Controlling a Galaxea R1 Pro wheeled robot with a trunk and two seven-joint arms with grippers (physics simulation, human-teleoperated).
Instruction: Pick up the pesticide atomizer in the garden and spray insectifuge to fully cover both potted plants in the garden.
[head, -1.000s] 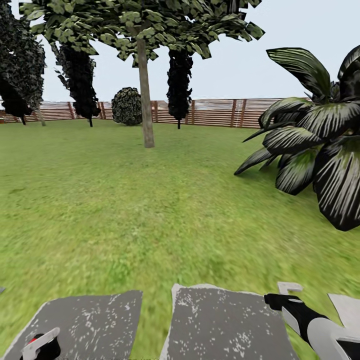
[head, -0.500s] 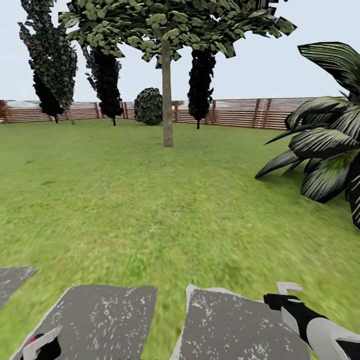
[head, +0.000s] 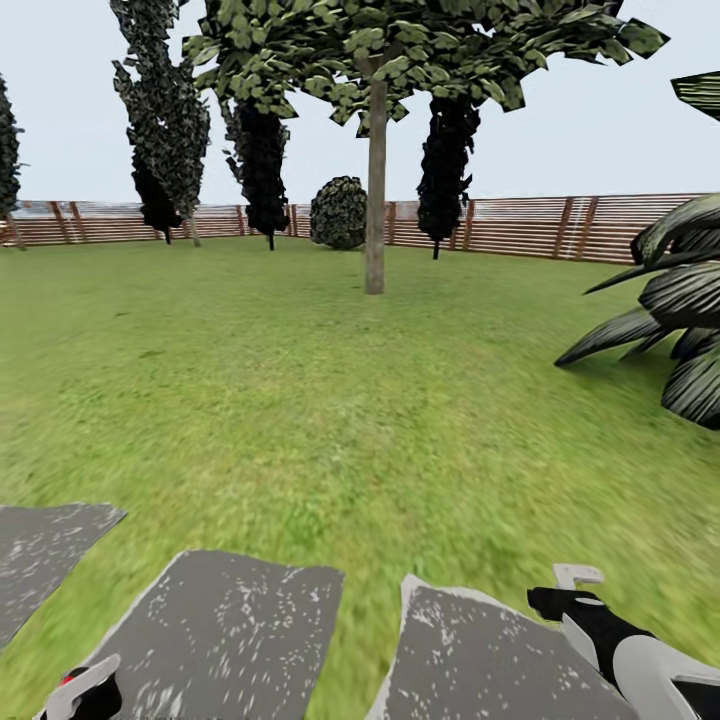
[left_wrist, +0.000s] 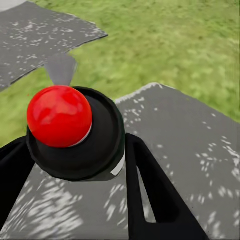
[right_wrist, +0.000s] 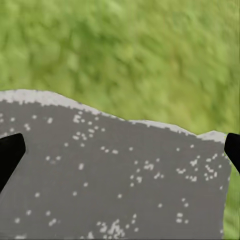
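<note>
The pesticide atomizer has a red round top on a black cap. My left gripper is shut on it, with a black finger on each side. In the head view the atomizer's top shows at the bottom left corner. My right gripper is open and empty over a grey paving slab, and it also shows low at the right. The garden lawn stretches ahead to the brown slat fence. The potted plants are out of view.
Grey paving slabs lie just in front of me. A thin tree trunk stands mid-lawn. A tall palm with dark streaked fronds is at the right. A round bush and dark trees line the fence.
The whole head view has slid right, so the camera has turned left; the palm is leaving at the right and another slab shows at the left. Both arms keep their pose.
</note>
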